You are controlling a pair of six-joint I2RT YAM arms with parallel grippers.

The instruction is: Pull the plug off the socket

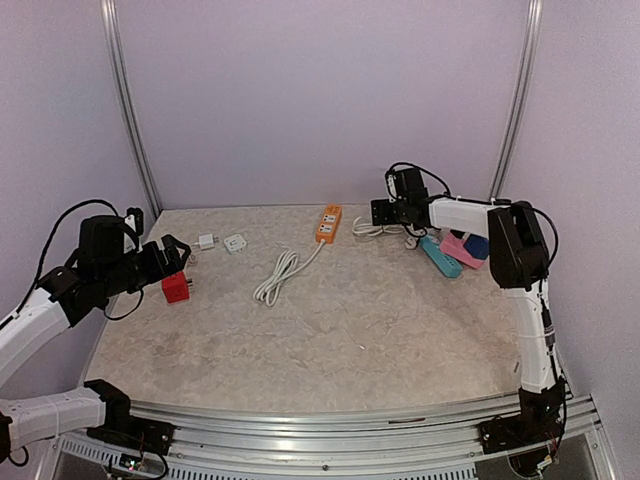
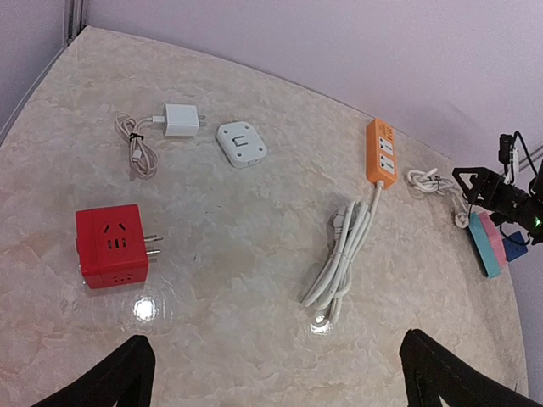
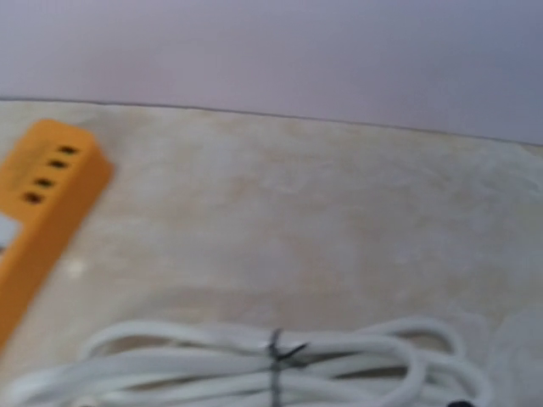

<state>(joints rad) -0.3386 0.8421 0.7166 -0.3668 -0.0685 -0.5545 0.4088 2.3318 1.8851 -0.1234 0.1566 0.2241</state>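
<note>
The orange socket strip (image 1: pixel 328 224) (image 2: pixel 381 151) (image 3: pixel 47 212) lies at the back of the table, and its outlets show nothing plugged in. Its own white cord (image 1: pixel 277 273) (image 2: pixel 344 259) trails toward the front in a coil. A separate tied white cable bundle (image 1: pixel 372 230) (image 2: pixel 427 180) (image 3: pixel 271 356) lies just right of the strip, with a small white plug end (image 1: pixel 410 240) (image 2: pixel 461 219) beside it. My right gripper (image 1: pixel 385 213) (image 2: pixel 477 185) hovers over that bundle, open and holding nothing. My left gripper (image 1: pixel 172 256) (image 2: pixel 280 381) is wide open above the red cube adapter (image 1: pixel 176 288) (image 2: pixel 110 246).
A white charger (image 1: pixel 206 241) (image 2: pixel 180 119) with a thin cable and a white square adapter (image 1: pixel 235 243) (image 2: pixel 242 144) lie at the back left. Teal (image 1: pixel 440 257), pink (image 1: pixel 460 249) and blue (image 1: pixel 477 245) strips are stacked at the right edge, under the right arm.
</note>
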